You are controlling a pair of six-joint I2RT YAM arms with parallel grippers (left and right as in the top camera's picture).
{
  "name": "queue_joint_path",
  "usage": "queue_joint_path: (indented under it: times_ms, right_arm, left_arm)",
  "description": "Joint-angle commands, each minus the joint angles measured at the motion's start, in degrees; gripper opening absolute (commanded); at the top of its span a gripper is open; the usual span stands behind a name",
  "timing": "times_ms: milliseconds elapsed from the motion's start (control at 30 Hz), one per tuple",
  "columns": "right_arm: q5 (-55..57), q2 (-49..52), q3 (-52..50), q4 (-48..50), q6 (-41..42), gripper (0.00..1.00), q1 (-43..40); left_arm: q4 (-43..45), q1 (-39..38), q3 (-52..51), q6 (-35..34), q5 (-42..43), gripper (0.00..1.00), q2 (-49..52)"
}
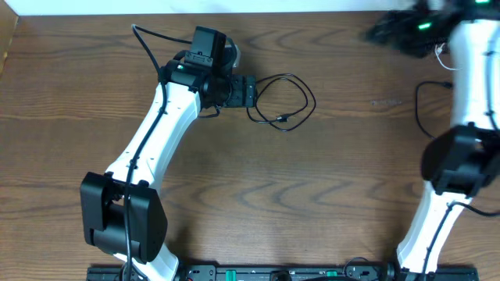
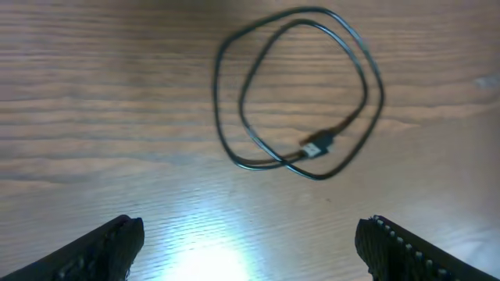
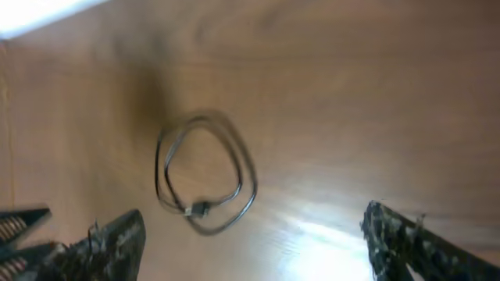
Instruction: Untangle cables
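Observation:
One black cable [image 1: 283,119] lies in a loose double loop on the wooden table, its small plug end [image 2: 316,147] resting inside the loop's lower part. My left gripper [image 1: 251,92] sits just left of the loop, open, with nothing between its fingers [image 2: 109,246]; the cable is ahead of the fingertips and apart from them. My right gripper [image 1: 383,31] hovers blurred at the far right of the table, well away from the loop. It stands open and empty, and its wrist view shows the same black cable [image 3: 199,208] from a distance. A thin white cable shows beside my right gripper.
A thin black cord [image 1: 419,109] curves on the table beside the right arm [image 1: 469,70]. The left arm [image 1: 156,133] stretches diagonally across the left half. A pale wall edge runs along the table's far side.

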Motion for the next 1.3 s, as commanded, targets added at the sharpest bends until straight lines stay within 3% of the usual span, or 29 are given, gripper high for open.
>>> queue_joint_path:
  times_ms: [0,267,633,1267]
  right_arm:
    - [3.1,-1.7,-6.3,2.6,0.3,0.85,5.9]
    - [13.3,-1.7,-15.0,6.3,-18.7,0.86,18.6]
    - [13.7,-1.7,-24.4,9.4,-37.9,0.86,29.8]
    - [16.8,-1.7,-35.8,24.9,-38.6,0.76,33.1]
  left_arm:
    - [0.1,2.9,-0.3,-2.2,-4.5,0.91,0.0]
    - [-2.3,11.3,-0.3,-3.7,-3.2,0.91,0.0]
    - [-3.5,15.6,-0.3,-3.5,-3.2,0.91,0.0]
    - [-4.9,15.6,-0.3,-3.5,-3.2,0.92,0.0]
